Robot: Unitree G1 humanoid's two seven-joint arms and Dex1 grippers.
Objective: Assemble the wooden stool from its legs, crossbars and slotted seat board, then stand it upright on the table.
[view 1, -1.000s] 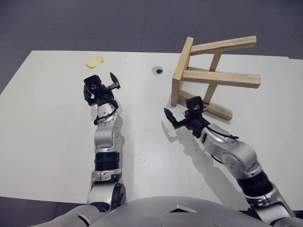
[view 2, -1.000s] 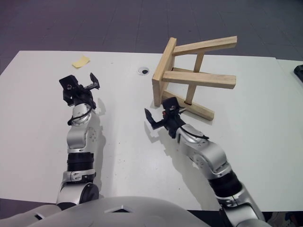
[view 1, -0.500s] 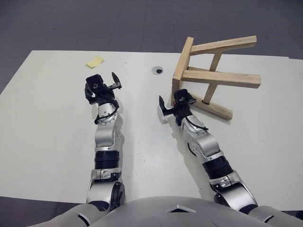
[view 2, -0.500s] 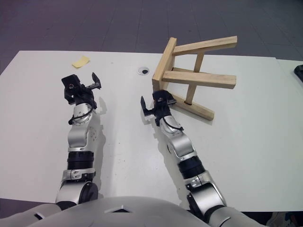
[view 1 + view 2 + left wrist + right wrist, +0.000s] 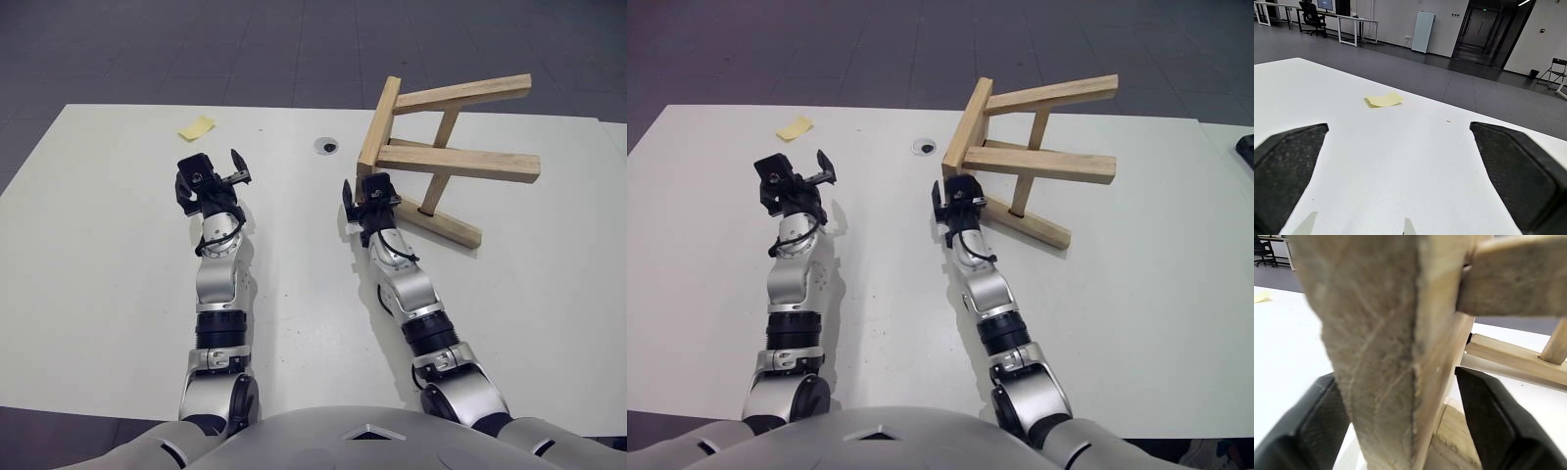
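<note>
Pale wooden stool [image 5: 456, 163], assembled, lies on its side at far right of white worktop [image 5: 98, 245], legs pointing to robot's right, flat slotted seat board [image 5: 376, 137] standing on edge. Black two-finger R claw [image 5: 359, 196] is at board's lower end, fingers spread either side of its edge, not closed on it. Black L claw [image 5: 238, 168] is wide open w/ nothing held, well left of stool, near small yellow paper note [image 5: 197, 127].

The stool [image 5: 446, 162] lies tipped on the table [image 5: 98, 264] at my 1 o'clock, my right claw [image 5: 361, 194] at its seat [image 5: 378, 122]. My left claw [image 5: 221, 177] sits at 11 o'clock, the note [image 5: 196, 127] beyond it.
</note>
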